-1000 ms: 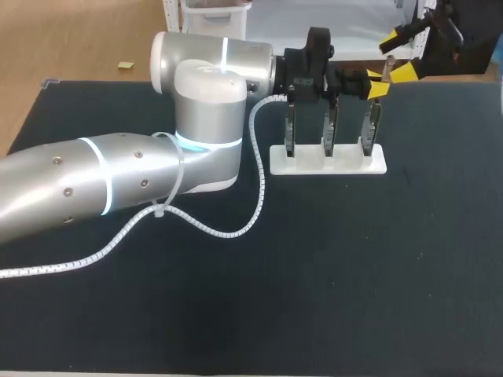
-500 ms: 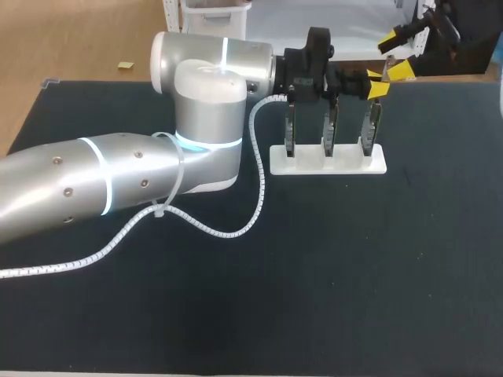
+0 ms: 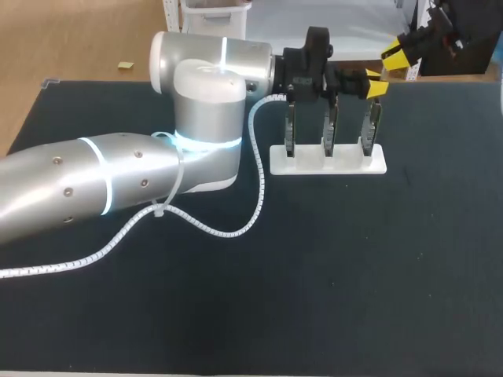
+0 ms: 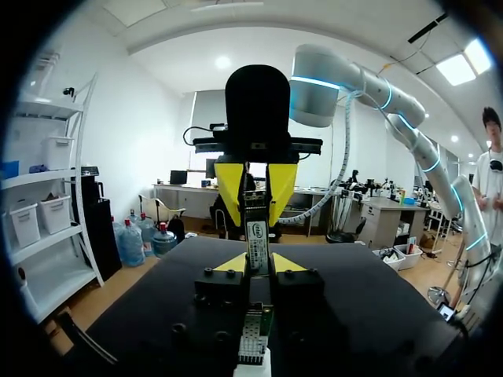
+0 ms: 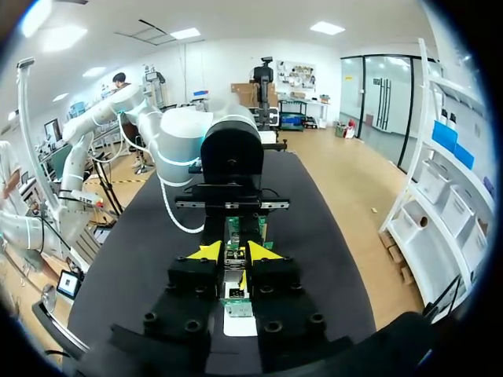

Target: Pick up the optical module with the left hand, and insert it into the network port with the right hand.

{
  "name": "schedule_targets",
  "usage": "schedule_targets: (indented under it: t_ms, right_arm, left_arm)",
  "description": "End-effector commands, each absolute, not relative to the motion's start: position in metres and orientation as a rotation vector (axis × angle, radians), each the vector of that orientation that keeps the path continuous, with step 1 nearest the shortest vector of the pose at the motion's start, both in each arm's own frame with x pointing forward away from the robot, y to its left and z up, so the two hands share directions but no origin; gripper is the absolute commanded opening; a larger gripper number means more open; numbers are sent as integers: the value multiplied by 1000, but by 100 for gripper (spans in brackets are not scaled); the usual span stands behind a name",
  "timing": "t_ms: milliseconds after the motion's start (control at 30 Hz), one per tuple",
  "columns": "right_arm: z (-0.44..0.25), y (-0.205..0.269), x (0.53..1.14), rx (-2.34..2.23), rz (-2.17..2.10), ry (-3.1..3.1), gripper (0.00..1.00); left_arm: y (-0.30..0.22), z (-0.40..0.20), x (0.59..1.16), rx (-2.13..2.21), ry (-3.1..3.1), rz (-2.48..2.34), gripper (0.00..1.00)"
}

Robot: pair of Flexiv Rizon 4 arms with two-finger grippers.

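Note:
The optical module (image 4: 257, 236), a slim silver bar with a label, hangs in the air between my two grippers above the far edge of the table. My left gripper (image 3: 376, 85) (image 4: 257, 264) is shut on its near end. My right gripper (image 3: 398, 53) (image 5: 234, 251) faces it from the far right. Its yellow fingers (image 4: 230, 182) press on the module's other end (image 5: 233, 267) from both sides. Right below the grippers stands the white rack (image 3: 346, 166) with three upright port boards (image 3: 328, 130).
My left arm (image 3: 118, 181) lies across the left half of the table, its white spiral cable (image 3: 236, 232) looping onto the dark mat. The rack's base (image 5: 240, 323) and a green board (image 4: 251, 342) show just under the fingers.
My right gripper's fingers, wide apart a second ago, have come together on the far end of the module. My left arm and its grip have not moved.

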State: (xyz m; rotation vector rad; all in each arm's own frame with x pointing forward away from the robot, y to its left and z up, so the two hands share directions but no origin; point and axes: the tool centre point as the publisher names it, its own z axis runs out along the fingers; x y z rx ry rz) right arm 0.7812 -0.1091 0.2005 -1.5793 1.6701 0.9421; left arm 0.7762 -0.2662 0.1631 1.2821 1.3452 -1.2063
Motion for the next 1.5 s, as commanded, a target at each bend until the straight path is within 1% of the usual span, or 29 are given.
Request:
schedule_targets:
  t_ms: [33, 267, 300, 333, 667, 1000, 1300, 1500]
  right_arm:
    - [200, -109, 783, -1577, 932, 1674, 0]
    - [200, -108, 784, -1582, 927, 1673, 0]
    - [200, -108, 784, -1582, 927, 1673, 0]
    - [200, -108, 784, -1582, 926, 1673, 0]
    - [200, -107, 784, -1582, 923, 1672, 0]
    - [201, -109, 785, -1578, 914, 1672, 0]
    - [201, -111, 786, -1572, 907, 1672, 0]
    - [201, -112, 785, -1575, 907, 1672, 0]
  left_arm:
    - [-269, 163, 776, 1291, 1344, -1212, 0]
    - [-269, 163, 776, 1291, 1344, -1212, 0]
    - [-269, 163, 776, 1291, 1344, -1212, 47]
    - [-269, 163, 776, 1291, 1344, -1212, 100]
    - [-269, 163, 776, 1291, 1344, -1212, 100]
    - [-265, 163, 771, 1401, 1443, -1070, 100]
    - [-250, 159, 772, 1405, 1500, -1037, 100]
    - [-242, 153, 779, 1546, 1548, -1020, 100]
